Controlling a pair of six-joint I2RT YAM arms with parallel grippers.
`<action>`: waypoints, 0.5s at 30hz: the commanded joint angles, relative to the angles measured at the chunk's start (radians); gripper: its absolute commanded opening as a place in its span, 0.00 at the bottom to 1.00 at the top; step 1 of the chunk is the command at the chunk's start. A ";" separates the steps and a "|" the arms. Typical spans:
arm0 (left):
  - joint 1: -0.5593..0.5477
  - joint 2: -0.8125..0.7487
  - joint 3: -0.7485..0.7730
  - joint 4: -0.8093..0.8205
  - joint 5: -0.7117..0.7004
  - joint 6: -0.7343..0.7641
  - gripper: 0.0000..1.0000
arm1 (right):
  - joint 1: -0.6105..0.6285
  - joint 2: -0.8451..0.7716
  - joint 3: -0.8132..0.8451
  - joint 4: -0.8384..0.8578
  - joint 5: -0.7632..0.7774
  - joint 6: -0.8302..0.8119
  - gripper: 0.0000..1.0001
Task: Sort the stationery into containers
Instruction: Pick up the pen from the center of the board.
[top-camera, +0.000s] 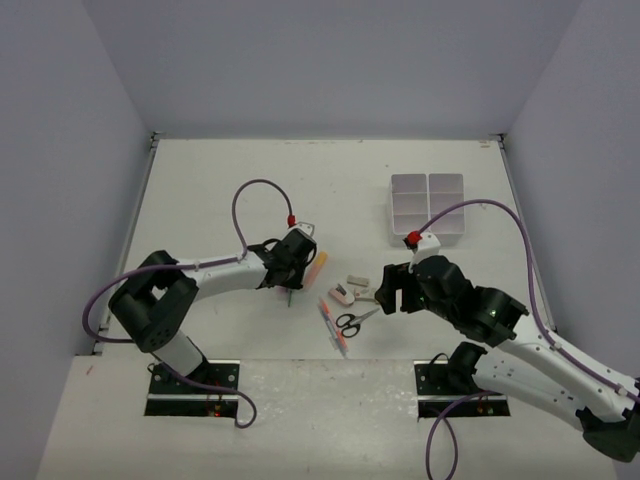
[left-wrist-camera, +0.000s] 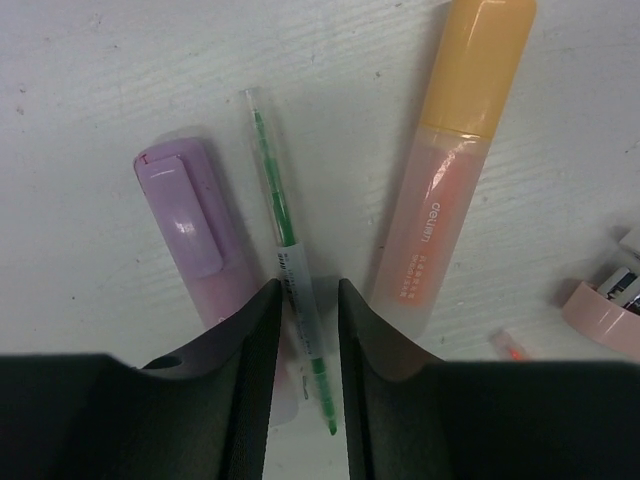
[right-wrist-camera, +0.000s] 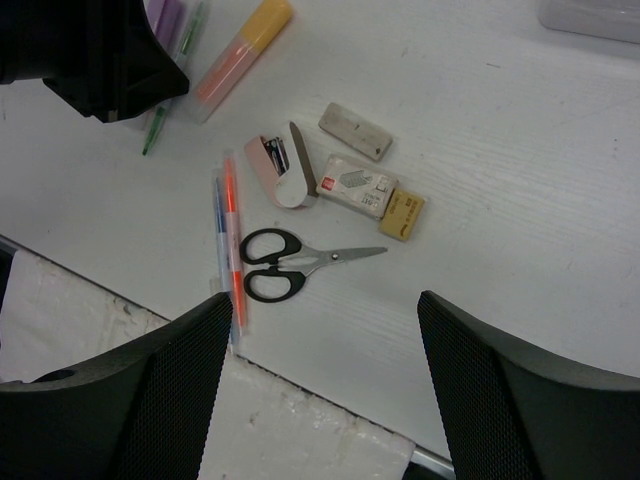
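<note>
The left gripper is low over the table, its jaws narrowly apart astride the green pen. The pen runs between the fingers and out ahead of them. A sliver of gap shows on its right side, so it is not clamped. The lilac highlighter lies just left of the left finger, partly under it. The orange highlighter lies just right of the right finger, angled away ahead.

The right gripper hangs wide open with nothing between its jaws. Just ahead of the gap lie the scissors, blades pointing right. Two thin pens lie side by side beyond its left finger. Farther ahead lie a pink stapler, a white eraser, a small printed box and a tan eraser, close together. The organiser stands well ahead of this gripper and to its right.
</note>
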 joint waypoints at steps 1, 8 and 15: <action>0.006 0.032 -0.002 0.034 0.027 0.006 0.28 | 0.003 0.001 -0.007 0.023 0.011 0.007 0.78; 0.006 0.079 -0.003 0.021 0.042 0.009 0.14 | 0.002 -0.012 -0.007 0.023 0.028 0.010 0.78; 0.006 0.036 0.007 -0.002 0.035 0.010 0.00 | 0.003 -0.043 -0.010 0.024 0.043 0.013 0.82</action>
